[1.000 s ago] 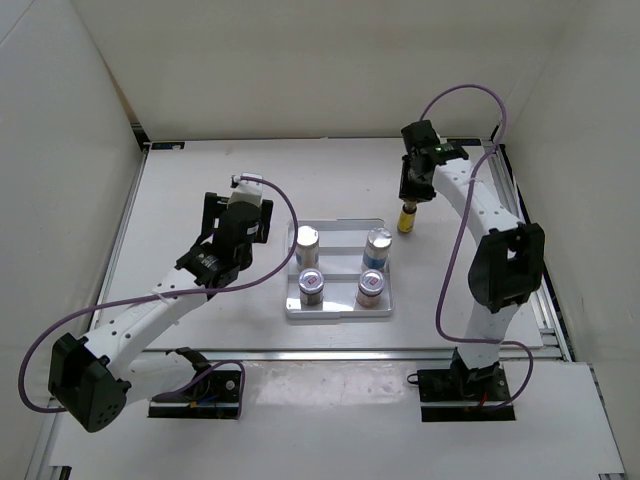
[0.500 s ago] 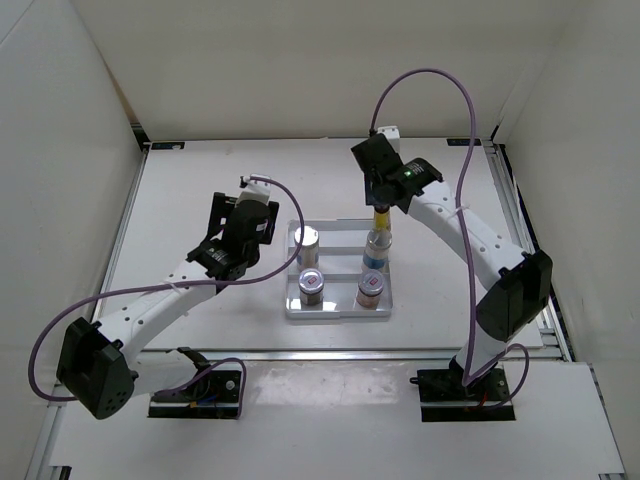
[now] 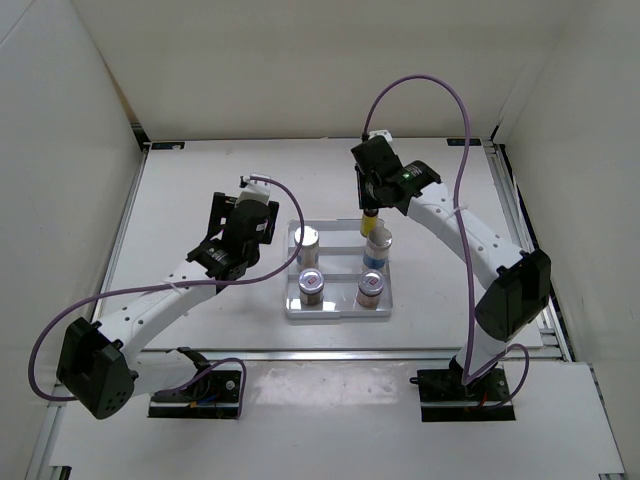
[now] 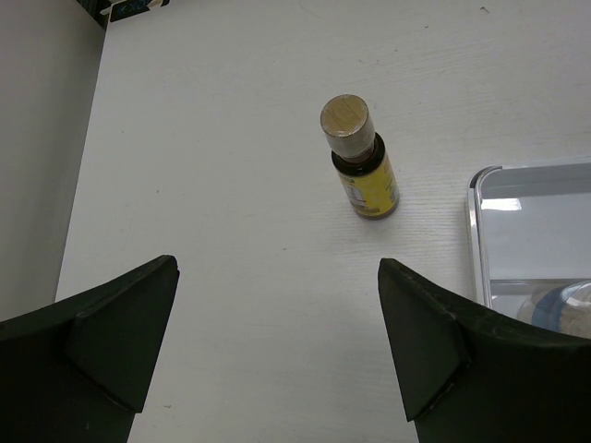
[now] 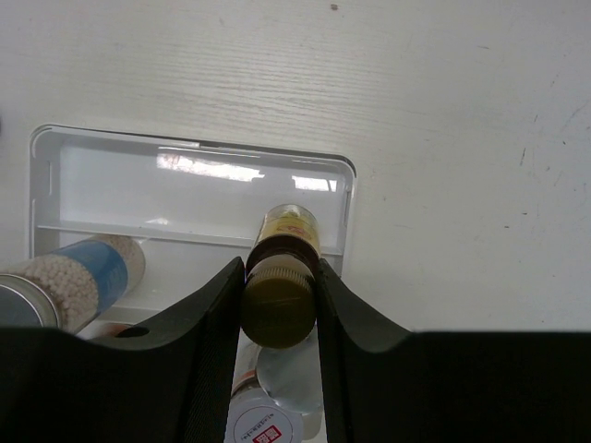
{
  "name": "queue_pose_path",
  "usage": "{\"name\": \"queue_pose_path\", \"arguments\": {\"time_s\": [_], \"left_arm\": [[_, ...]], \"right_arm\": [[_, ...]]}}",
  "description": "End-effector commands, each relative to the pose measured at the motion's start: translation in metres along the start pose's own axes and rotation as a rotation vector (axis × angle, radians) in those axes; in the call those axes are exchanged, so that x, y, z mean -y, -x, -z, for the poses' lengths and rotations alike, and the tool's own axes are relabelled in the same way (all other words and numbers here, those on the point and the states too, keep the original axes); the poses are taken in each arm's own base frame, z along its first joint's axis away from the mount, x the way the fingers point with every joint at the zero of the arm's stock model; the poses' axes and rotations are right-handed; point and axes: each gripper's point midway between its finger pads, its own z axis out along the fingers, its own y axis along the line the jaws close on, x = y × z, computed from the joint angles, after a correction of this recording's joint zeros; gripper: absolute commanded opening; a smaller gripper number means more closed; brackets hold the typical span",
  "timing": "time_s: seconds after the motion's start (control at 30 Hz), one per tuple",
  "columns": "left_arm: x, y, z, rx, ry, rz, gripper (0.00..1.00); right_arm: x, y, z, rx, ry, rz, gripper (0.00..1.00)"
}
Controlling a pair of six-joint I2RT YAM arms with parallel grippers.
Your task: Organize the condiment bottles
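Right pincer [image 5: 280,277] was closed narrowly on the gripped yellow bottle [image 5: 286,235], one finger pressed to each side of its dark neck and gold cap. In the overhead view this pincer [image 3: 370,207] hung over the rear right part of the white tray [image 3: 340,315], with the bottle [image 3: 371,224] pointing down just behind the right white cylinder [image 3: 377,248]. From the wrist camera the bottle's base lay over the tray's back step near its right corner [image 5: 343,175]; whether it touched the tray I could not tell.

Left pincer [image 4: 277,266] stood wide, its two dark fingers well apart and holding nothing. Ahead of it, between the fingers as seen from the wrist, the loose yellow bottle [image 4: 360,157] stood upright on the table [image 4: 231,138], near the tray's corner [image 4: 476,212] but clear of it.

Inside the tray four bottles stood upright in two rows. The left white cylinder [image 3: 307,243] and the right one occupied the rear row. The left short jar [image 3: 312,285] and the right short jar [image 3: 370,288] stood in front of them, nearer the arms.
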Motion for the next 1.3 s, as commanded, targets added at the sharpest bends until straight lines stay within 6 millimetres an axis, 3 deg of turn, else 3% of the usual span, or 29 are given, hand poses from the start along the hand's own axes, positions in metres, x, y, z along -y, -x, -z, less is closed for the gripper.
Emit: {"name": "queue_pose_path", "arguments": {"time_s": [0.0, 0.4, 0.9, 1.17, 1.27], "left_arm": [[-0.002, 0.021, 0.004, 0.041, -0.003, 0.035, 1.00], [-0.004, 0.023, 0.006, 0.048, -0.003, 0.041, 1.00], [-0.007, 0.025, 0.009, 0.055, -0.003, 0.047, 1.00], [-0.007, 0.025, 0.009, 0.055, -0.003, 0.047, 1.00], [-0.007, 0.025, 0.009, 0.055, -0.003, 0.047, 1.00]], "right_arm": [[-0.006, 0.021, 0.007, 0.076, 0.036, -0.013, 0.00], [-0.004, 0.021, 0.005, 0.067, 0.036, -0.016, 0.00], [-0.016, -0.014, -0.046, -0.085, 0.053, 0.036, 0.00], [-0.006, -0.002, -0.052, -0.048, -0.010, 0.025, 0.00], [-0.004, -0.005, -0.064, -0.067, -0.023, 0.025, 0.00]]}}
